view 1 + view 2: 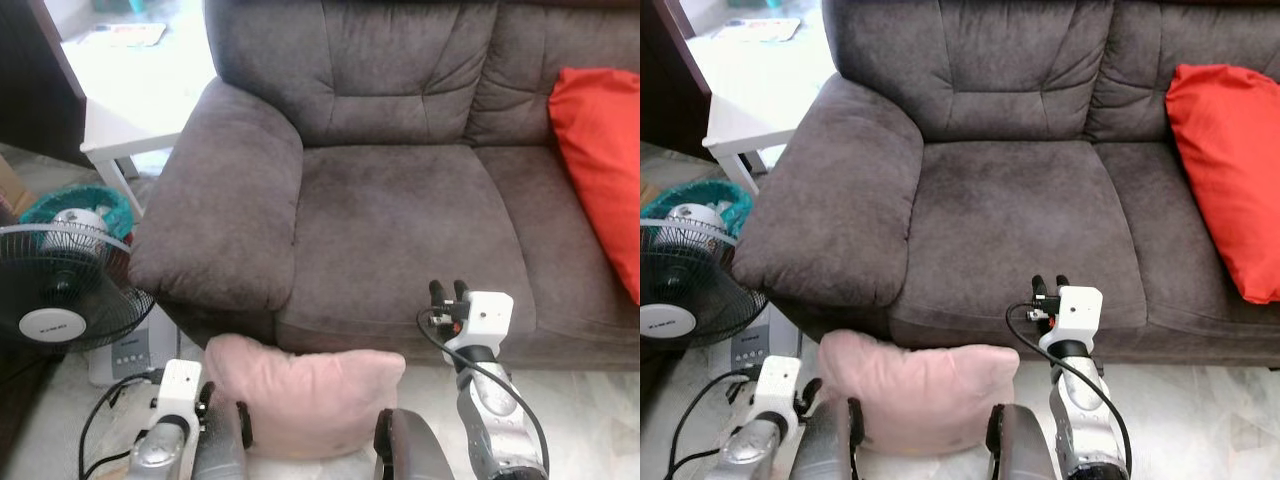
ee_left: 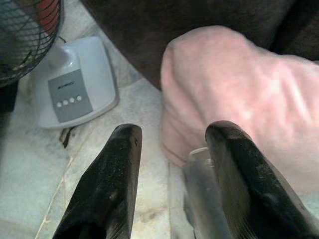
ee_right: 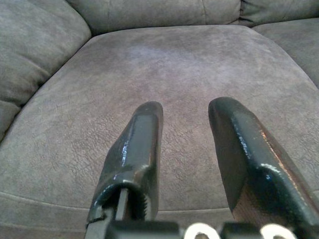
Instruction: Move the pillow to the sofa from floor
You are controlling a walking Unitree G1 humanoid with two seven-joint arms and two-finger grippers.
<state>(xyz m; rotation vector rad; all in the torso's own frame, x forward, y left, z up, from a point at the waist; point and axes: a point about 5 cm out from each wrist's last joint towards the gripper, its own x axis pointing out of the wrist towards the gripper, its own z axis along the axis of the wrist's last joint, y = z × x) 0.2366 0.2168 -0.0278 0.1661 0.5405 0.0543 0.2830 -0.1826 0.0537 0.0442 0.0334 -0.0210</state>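
Observation:
A pale pink pillow (image 1: 310, 395) stands on the floor, leaning against the front of the dark grey sofa (image 1: 400, 200). My left gripper (image 1: 225, 410) is low at the pillow's left end, open. In the left wrist view the pillow's (image 2: 239, 89) edge lies just inside the gap between the left gripper's (image 2: 172, 132) two fingers, close to one finger (image 2: 234, 164). My right gripper (image 1: 448, 290) is raised above the pillow's right end, in front of the seat cushion (image 3: 174, 55). It is open and holds nothing.
A red cushion (image 1: 600, 150) leans at the sofa's right end. A black floor fan (image 1: 55, 290) with a white base (image 2: 75, 84) stands left of the pillow, cables beside it. Behind the fan are a teal basket (image 1: 75, 205) and a white table (image 1: 115, 130).

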